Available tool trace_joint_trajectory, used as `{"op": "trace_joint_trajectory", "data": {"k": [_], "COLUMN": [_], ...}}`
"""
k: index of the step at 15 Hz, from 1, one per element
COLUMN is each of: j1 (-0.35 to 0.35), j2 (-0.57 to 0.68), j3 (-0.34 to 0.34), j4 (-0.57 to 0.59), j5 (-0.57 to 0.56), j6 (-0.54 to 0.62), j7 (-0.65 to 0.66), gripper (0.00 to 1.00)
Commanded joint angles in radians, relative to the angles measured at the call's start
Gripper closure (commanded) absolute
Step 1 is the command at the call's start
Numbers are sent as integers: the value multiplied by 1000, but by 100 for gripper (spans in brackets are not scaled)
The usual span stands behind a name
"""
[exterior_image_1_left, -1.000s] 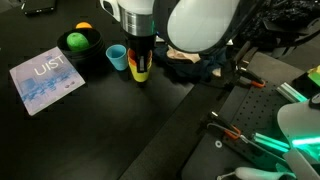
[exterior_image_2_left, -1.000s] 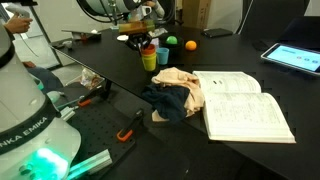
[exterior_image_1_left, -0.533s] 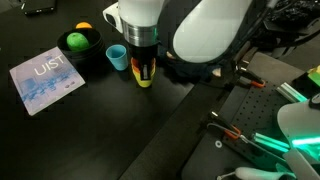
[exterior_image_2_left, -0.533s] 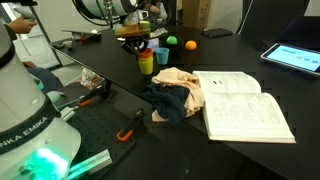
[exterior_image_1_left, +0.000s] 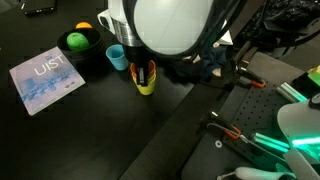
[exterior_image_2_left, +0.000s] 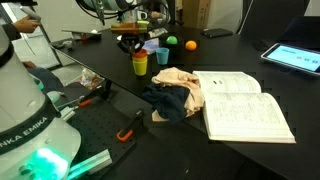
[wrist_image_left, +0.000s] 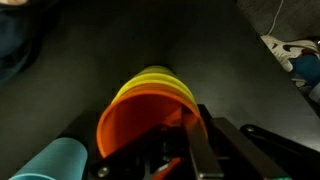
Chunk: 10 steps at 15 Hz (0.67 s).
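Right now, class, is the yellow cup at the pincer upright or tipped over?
Upright: in both exterior views the yellow cup stands mouth-up under the pincer, and the wrist view looks down into it.

Open book; crumpled cloths; printed booklet; green fruit.

The black table bears a booklet, blue cup, cloths and open book.

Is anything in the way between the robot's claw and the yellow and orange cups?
No, nothing visible. The gripper sits right at the rim of the stacked cups and seems to grip it. The blue cup stands beside them, not between.
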Motion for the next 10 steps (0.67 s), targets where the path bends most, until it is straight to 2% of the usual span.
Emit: {"op": "trace_joint_trajectory", "data": {"k": [1, 3, 4, 5, 10], "j1": [-19, -14, -13, -12, -7], "j2": [22, 21, 20, 21, 33], "j3": [23, 16, 13, 12, 6], "j4": [40, 47, 49, 50, 46], "j5": [53, 53, 52, 50, 33], "j6": [-72, -88, -92, -92, -85], "j7": [-51, -52, -50, -50, -39], "gripper": [97, 96, 67, 66, 29]}}
